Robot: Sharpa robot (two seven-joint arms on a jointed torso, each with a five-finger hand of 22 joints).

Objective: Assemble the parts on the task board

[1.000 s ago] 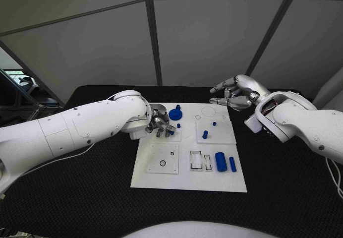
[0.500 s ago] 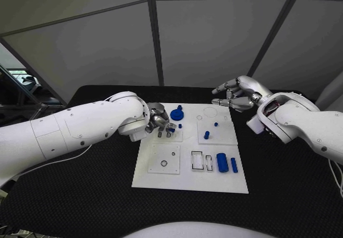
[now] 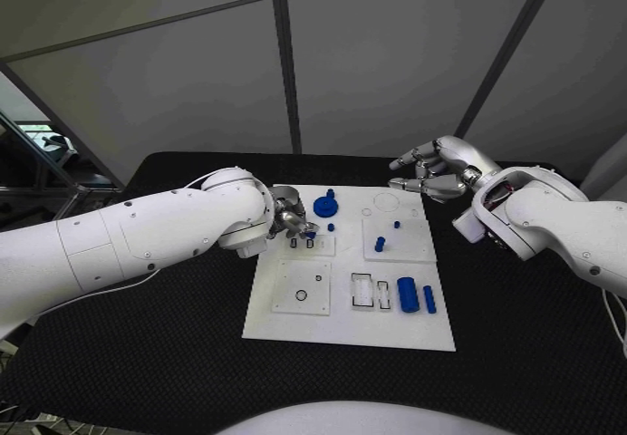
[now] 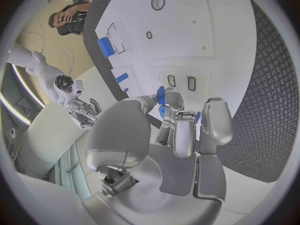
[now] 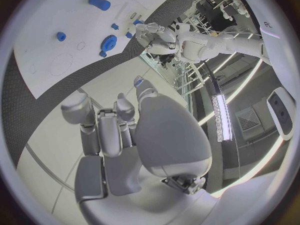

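As the left hand (image 3: 293, 220) shifts a bit sideways over the task board (image 3: 351, 333), fingers curl round a small blue part (image 4: 160, 94); insertion still pending. Right hand (image 3: 438, 171) hovers, fingers loosely apart, empty.

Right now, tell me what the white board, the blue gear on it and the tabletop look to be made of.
The board looks like matte white plastic or painted sheet: flat and even, without glare. The blue gear seems moulded or printed plastic: one solid colour with a dull surface. The tabletop carries a black mat, perhaps rubber or textured plastic; the left wrist view shows a raised tread pattern.
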